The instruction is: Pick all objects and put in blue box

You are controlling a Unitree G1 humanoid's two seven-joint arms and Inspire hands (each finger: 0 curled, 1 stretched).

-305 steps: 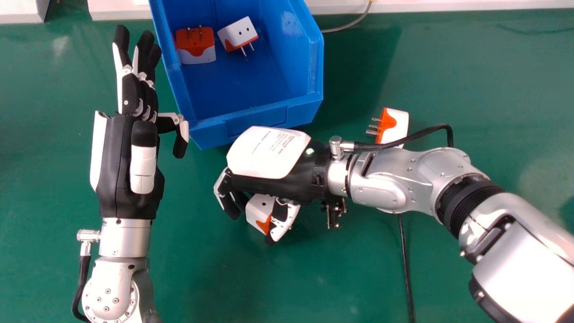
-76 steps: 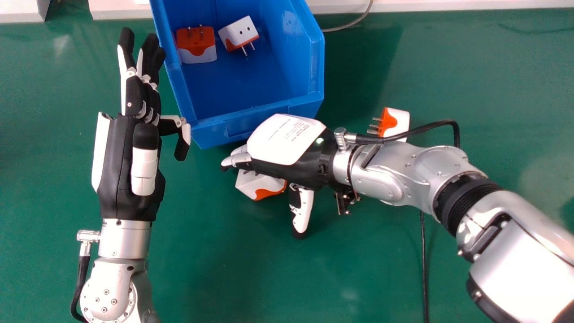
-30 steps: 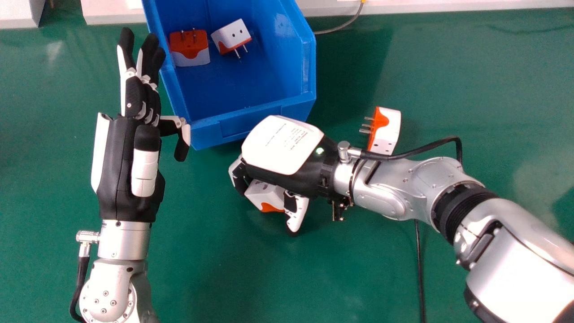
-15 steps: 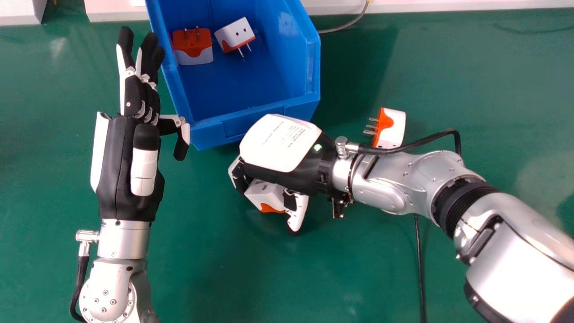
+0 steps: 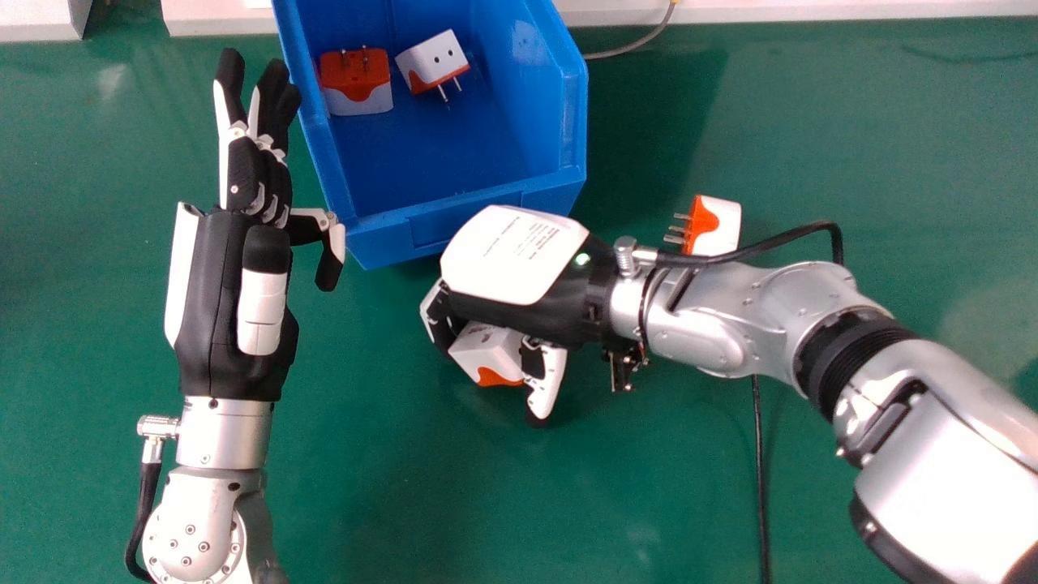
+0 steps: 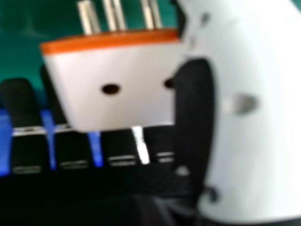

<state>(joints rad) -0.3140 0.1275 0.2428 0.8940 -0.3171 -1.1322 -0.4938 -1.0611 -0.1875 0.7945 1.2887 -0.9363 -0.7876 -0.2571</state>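
Below, green tabletop (image 5: pixel 389 503) | pale ledge (image 5: pixel 811 7) beyond | right hand (image 5: pixel 512 258) curled round adapter (image 5: pixel 486 350) | left hand (image 5: pixel 223 300) relaxed

Plug adapters (image 5: pixel 486 350), orange-and-white: 4 total
Adapters (image 5: pixel 355 81) inside blue box (image 5: pixel 446 150): 2
Adapters (image 5: pixel 718 225) outside box: 2
Boxes: 1
Hands: 2 (left hand (image 5: pixel 229 300), right hand (image 5: pixel 515 259))

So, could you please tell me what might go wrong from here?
The adapter, partly sticking out of the right hand, could slip. That hand, close to the near wall of the blue box, might bump it when lifting. The left hand, right beside the box, might nudge it.
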